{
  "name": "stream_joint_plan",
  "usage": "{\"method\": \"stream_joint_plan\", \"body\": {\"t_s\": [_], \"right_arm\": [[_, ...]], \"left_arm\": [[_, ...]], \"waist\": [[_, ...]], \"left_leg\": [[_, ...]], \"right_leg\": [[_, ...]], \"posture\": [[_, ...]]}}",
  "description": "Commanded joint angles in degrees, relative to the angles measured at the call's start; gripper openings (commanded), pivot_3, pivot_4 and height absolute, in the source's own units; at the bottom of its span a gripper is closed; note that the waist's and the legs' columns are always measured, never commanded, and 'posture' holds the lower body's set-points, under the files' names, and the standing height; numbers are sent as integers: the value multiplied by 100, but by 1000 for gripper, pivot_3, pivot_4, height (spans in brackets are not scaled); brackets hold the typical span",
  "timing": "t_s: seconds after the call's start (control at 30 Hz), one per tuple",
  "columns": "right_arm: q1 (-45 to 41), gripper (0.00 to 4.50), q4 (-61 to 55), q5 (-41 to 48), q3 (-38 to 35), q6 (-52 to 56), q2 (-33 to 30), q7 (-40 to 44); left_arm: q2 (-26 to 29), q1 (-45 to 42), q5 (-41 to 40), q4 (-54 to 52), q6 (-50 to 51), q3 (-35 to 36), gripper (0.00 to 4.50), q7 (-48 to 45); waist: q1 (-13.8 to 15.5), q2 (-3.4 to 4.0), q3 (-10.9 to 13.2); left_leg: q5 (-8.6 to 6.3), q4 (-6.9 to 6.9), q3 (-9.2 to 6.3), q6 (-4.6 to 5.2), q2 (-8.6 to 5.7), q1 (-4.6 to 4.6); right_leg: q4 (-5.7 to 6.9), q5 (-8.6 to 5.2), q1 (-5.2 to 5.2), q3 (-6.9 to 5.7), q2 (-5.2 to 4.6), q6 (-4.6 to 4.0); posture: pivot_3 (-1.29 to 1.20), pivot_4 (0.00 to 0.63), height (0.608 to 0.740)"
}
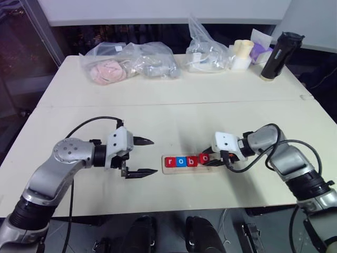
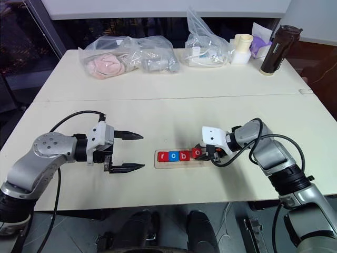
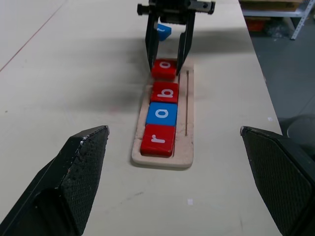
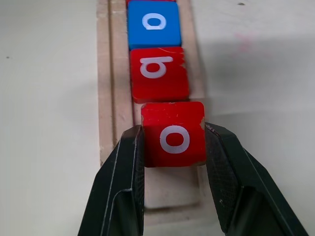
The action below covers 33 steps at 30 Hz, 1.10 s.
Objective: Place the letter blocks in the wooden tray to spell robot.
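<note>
The wooden tray [image 3: 189,123] lies on the table in front of me. It holds a red r block [image 3: 158,139], a blue o block [image 3: 162,113] and a red b block [image 3: 165,92] in a row. My right gripper [image 1: 206,159] is shut on a red o block [image 4: 173,132]. That block sits slightly tilted over the tray's free slot, just past the b. A blue block [image 3: 163,32] lies on the table beyond the right gripper; I cannot read its letter. My left gripper [image 1: 154,156] hangs open and empty to the left of the tray, pointing at it.
Along the far edge of the table [image 1: 174,105] lie clear plastic bags [image 1: 129,63] with soft things in them, another bag [image 1: 206,47], a cream cup [image 1: 242,54] and a black bottle [image 1: 279,55]. A seam runs across the table's middle.
</note>
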Motion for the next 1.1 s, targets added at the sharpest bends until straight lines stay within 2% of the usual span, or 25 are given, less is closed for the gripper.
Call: {"method": "stream_joint_plan", "body": {"t_s": [0.03,1.1], "right_arm": [[-129,1136,-35,-1,-35,-42,49,45],[-171,1136,-386,42,-180,260,-72,153]], "left_arm": [[47,24,-109,-213,39,192,4500,70],[-5,9,-103,-181,-6,131,4500,108]], "waist": [[-1,0,0],[2,0,0]], "left_leg": [[0,0,0,0,0,0],[-1,-1,0,-1,0,0]], "right_leg": [[0,0,0,0,0,0],[0,0,-1,0,-2,-1]], "posture": [[0,150,740],[0,150,740]]}}
